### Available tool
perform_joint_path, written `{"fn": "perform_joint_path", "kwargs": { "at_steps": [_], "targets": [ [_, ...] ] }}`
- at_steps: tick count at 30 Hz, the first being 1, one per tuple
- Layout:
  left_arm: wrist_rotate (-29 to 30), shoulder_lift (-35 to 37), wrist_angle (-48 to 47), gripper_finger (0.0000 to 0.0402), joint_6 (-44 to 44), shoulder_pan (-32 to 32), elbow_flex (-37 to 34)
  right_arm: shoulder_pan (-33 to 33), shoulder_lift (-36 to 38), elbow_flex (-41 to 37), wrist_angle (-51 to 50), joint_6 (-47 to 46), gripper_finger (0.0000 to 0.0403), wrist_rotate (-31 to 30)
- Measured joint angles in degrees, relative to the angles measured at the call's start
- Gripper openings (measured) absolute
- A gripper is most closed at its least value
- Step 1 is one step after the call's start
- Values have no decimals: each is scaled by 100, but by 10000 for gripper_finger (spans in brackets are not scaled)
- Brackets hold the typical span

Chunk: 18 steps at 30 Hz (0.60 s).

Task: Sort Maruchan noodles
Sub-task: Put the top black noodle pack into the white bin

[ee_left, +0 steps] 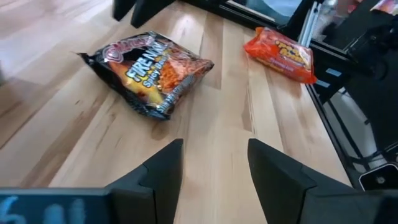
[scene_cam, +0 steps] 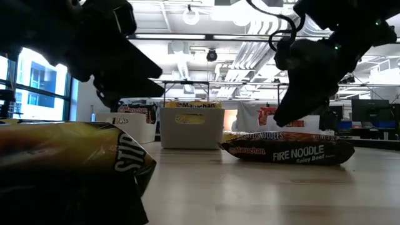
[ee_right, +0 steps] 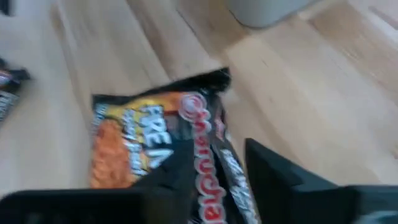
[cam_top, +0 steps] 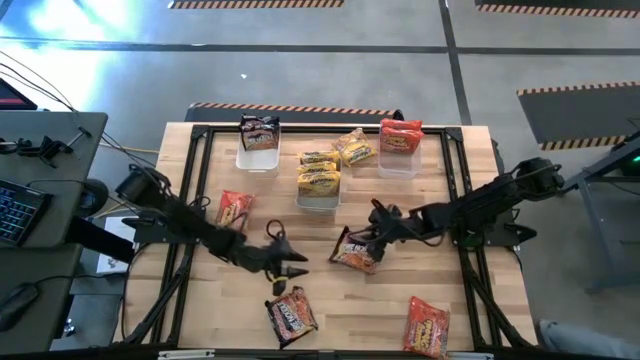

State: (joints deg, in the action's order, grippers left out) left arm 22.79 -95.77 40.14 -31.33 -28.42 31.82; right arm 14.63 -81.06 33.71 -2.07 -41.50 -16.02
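A dark Maruchan packet lies flat on the table's middle; my right gripper stands open right over its end. My left gripper is open with nothing between its fingers, low over bare wood, pointing toward that packet. Another dark packet lies near the front edge. Red-orange packets lie at the front right and the left. A yellow packet lies between the bins. My right gripper's fingers come slanting down from the table's right onto the dark packet's end, which lies flat on the wood. In the low view the fingertips sit just above it; whether they touch it cannot be told.
Three clear bins stand at the back: the left holds a dark packet, the middle yellow ones, the right red-orange ones. Black frame rails run along the table's edges. Bare wood lies between the two grippers.
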Motion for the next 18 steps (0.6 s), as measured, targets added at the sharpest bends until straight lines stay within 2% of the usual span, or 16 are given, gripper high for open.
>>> {"fn": "perform_joint_path", "kwargs": {
  "at_steps": [4, 7, 12, 18],
  "targets": [
    [-10, -100, 0, 175, 4, 0, 79, -48, 0, 1, -451, 283, 191, 323],
    [-10, -102, -6, 175, 2, 0, 78, -46, 0, -32, -437, 427, 217, 561],
    [-27, -100, -29, 175, -141, 60, 78, -138, 0, -392, 133, 278, 222, 770],
    [-280, -100, -265, 174, -795, 271, 78, -190, 0, -727, 1019, 298, 201, 933]
  ]
}}
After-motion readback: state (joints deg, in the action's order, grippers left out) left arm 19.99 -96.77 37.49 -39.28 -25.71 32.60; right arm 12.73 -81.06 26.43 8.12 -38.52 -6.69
